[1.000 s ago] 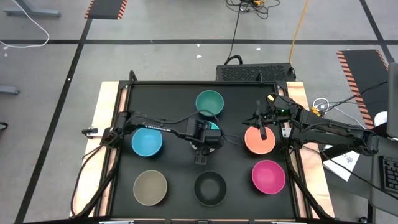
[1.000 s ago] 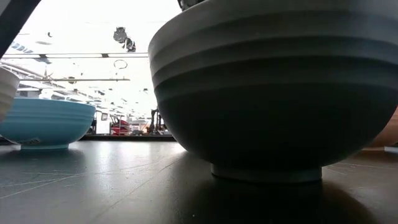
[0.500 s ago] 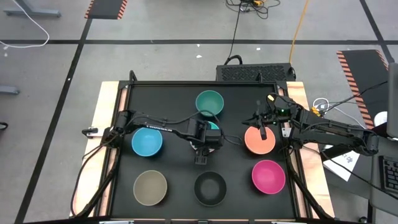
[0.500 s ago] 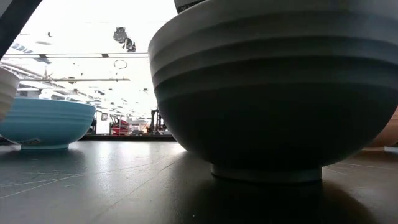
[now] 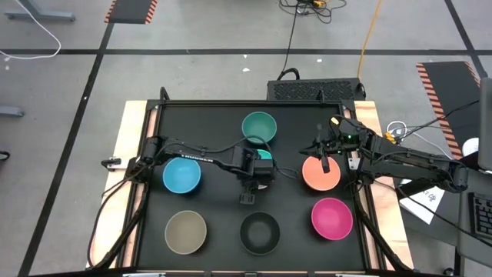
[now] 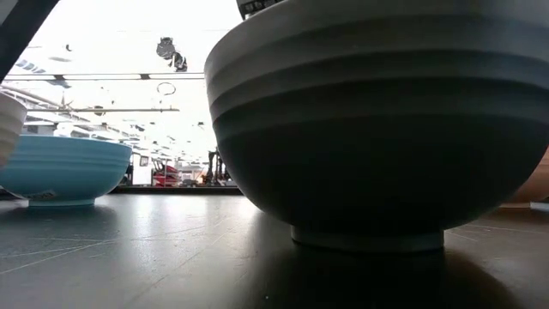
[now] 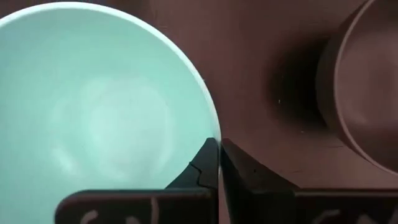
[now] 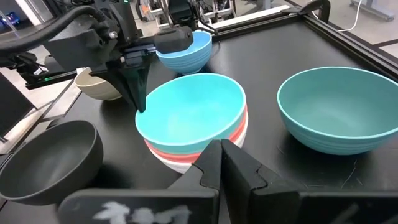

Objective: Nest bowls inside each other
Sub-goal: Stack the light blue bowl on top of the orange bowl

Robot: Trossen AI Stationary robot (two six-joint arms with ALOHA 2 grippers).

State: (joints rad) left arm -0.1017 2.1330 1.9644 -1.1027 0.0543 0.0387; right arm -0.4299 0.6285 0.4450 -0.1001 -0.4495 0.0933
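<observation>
Left gripper sits at the table's centre, fingers pressed together on the rim of the turquoise bowl, pinching its near edge. The left wrist view shows the two fingertips meeting at that rim. This turquoise bowl tops a stack: a red-pink bowl lies directly beneath it, and a white bowl forms the base.

Right gripper hangs over the orange bowl's far rim, fingers pressed together, nothing between them.

Remaining bowls stand singly on the black table, apart from one another: dark green bowl beyond the stack, blue bowl at left, tan bowl at near left, black bowl at near centre, magenta bowl at near right. All sit upright.
</observation>
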